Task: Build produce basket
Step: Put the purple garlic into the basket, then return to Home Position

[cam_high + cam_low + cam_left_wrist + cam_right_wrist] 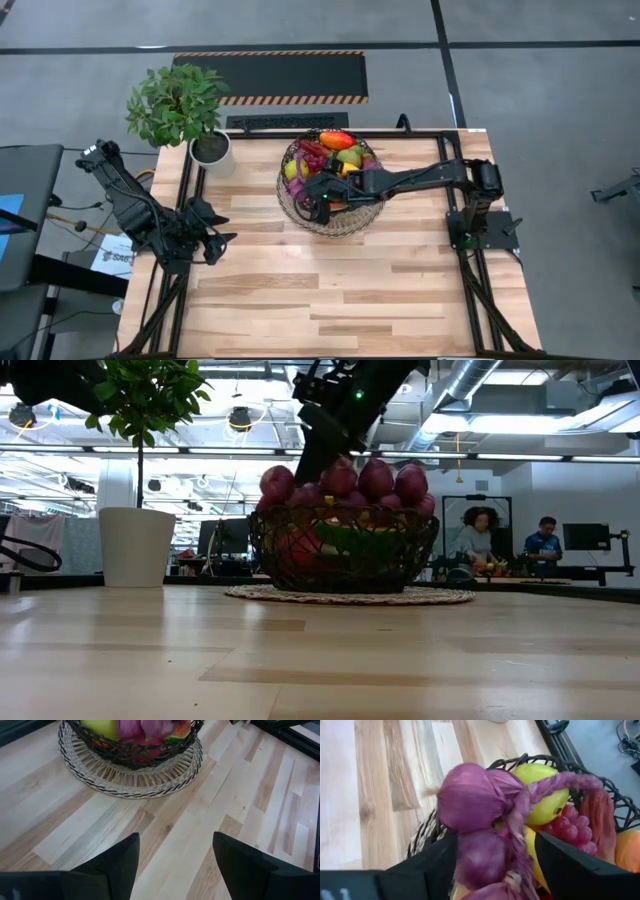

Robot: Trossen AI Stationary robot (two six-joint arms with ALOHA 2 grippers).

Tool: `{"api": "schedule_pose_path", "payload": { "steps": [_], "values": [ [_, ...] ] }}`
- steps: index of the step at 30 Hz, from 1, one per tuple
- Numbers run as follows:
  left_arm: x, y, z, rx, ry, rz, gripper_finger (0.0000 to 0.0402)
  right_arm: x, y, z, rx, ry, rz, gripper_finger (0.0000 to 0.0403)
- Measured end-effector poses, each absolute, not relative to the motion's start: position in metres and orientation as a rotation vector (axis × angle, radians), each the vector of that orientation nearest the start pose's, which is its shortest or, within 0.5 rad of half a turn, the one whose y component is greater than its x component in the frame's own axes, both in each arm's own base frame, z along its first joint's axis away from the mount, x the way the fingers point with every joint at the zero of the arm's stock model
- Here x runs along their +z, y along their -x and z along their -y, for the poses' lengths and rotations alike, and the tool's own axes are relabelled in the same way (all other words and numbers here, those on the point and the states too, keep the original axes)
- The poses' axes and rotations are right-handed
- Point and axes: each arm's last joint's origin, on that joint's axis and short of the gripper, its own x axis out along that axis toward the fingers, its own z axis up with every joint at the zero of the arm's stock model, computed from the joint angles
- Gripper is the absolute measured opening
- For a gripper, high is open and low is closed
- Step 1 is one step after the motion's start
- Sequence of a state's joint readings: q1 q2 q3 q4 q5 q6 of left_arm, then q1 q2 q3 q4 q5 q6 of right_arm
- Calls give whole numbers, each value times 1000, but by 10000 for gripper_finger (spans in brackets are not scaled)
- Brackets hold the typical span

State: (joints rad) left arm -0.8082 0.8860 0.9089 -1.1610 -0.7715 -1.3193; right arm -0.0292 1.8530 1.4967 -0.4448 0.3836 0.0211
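The basket (331,205) is sitting on a round woven mat (130,782) toward the far centre of the wooden counter (340,290), piled with produce.

Left side: a leafy potted plant (178,103) in a white pot (212,152) is standing at the far left corner of the counter. The left end effector (222,240) is waiting high over the counter's left edge, well apart from the basket; its fingers (115,865) are standing apart with nothing between them.

Centre: a string of purple onions (475,800) is lying across the top of the pile, beside a green apple (545,790), red grapes (570,832) and an orange-red fruit (336,139) at the far rim. In the low view the onions are showing as a row of rounded purple tops above the basket's rim.

Right side: the right arm is reaching in from the counter's right edge. The right end effector (322,190) is hovering directly over the basket, its fingers (427,870) standing apart on either side of the onion string; whether they are touching it cannot be told.

Beyond the counter, two people (480,535) are sitting in the room.
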Motion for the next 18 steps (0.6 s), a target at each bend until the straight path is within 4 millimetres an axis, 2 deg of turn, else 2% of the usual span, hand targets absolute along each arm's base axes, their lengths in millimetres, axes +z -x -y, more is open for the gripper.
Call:
{"api": "schedule_pose_path", "payload": {
  "steps": [8, 12, 16, 18],
  "values": [
    [293, -107, 83, 456, 442, -639, 237, 260, -410, 23, -395, 152, -785, 356],
    [293, -107, 83, 457, 440, -638, 237, 265, -410, 22, -393, 154, -793, 375],
    [293, -107, 83, 457, 438, -636, 237, 297, -410, 16, -382, 147, -720, 374],
    [293, -107, 82, 459, 436, -631, 237, 316, -403, 10, -372, 147, -694, 370]
  ]
}}
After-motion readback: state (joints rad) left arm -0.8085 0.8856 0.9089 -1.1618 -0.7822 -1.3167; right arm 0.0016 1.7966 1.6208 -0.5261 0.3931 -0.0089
